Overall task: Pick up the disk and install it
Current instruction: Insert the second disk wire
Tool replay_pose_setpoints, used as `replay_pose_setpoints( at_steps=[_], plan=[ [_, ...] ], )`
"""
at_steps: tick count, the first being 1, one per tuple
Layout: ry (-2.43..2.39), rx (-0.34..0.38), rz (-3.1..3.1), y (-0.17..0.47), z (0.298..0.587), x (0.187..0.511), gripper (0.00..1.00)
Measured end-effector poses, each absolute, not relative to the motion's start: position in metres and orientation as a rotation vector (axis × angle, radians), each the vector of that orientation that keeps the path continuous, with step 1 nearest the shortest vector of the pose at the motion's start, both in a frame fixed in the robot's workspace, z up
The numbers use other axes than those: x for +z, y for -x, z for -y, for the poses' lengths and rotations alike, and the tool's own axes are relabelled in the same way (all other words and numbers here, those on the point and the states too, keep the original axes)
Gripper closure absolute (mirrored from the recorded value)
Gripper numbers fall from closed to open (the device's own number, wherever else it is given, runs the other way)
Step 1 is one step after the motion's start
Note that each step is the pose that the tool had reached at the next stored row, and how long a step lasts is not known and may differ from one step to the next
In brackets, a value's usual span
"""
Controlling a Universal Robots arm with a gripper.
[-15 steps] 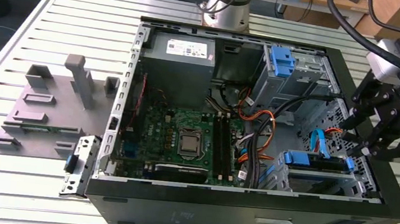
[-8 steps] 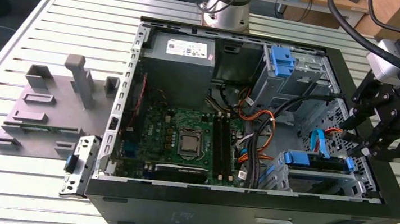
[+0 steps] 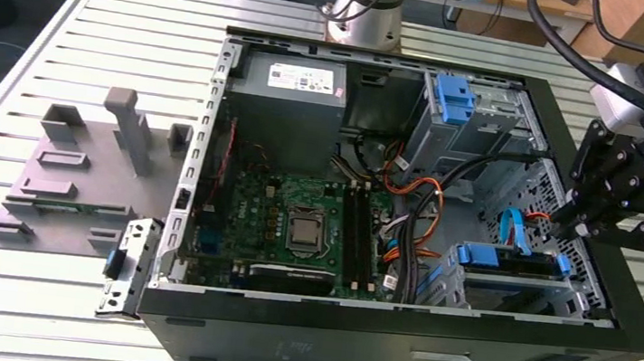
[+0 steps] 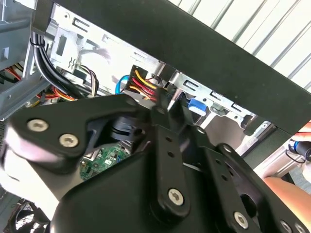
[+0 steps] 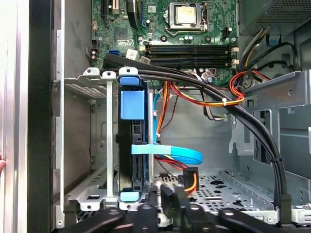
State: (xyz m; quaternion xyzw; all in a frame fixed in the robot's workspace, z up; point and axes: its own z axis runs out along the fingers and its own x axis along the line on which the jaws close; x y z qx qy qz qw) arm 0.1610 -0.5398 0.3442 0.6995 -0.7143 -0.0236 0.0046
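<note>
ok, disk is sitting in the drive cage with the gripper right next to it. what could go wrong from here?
1. The light-blue flat cable crosses the disk; the gripper could snag it.
2. The red and yellow power wires lie close to the gripper and may be pinched against the drive cage.
3. The black cable bundle runs past the end of the cage and could catch the arm.

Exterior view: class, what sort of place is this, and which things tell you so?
Probably a robotics lab or test workshop: an open computer case lies on a slatted metal table, with a robot arm's gripper over it.
</note>
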Motion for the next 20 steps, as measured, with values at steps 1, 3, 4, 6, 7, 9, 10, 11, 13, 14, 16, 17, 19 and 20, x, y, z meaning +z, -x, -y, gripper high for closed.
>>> replay_pose_setpoints(
  at_steps=[1,3,4,6,7,9,10,11,13,14,16,17,19,20],
  plan=[
    [-2.191,-0.073,2.237,-0.1610,0.5398,0.3442,0.77],
    [-2.191,-0.073,2.237,-0.1610,0.5398,0.3442,0.83],
    [-2.190,-0.072,2.237,-0.1610,0.5398,0.3442,0.84],
    [-2.190,-0.072,2.237,-0.1610,0.5398,0.3442,0.84],
    [-2.190,-0.071,2.236,-0.1610,0.5398,0.3443,0.84],
    [-2.190,-0.071,2.236,-0.1610,0.5398,0.3442,0.84],
    [-2.190,-0.070,2.236,-0.1610,0.5398,0.3442,0.84],
    [-2.189,-0.070,2.236,-0.1610,0.5398,0.3442,0.84],
    [-2.189,-0.070,2.236,-0.1607,0.5397,0.3442,0.84],
    [-2.190,-0.070,2.236,-0.1600,0.5397,0.3441,0.84],
    [-2.190,-0.069,2.236,-0.1575,0.5398,0.3441,0.84],
    [-2.190,-0.069,2.236,-0.1561,0.5398,0.3439,0.84],
    [-2.190,-0.069,2.236,-0.1538,0.5398,0.3439,0.84],
    [-2.190,-0.069,2.236,-0.1529,0.5398,0.3437,0.84]
  ],
)
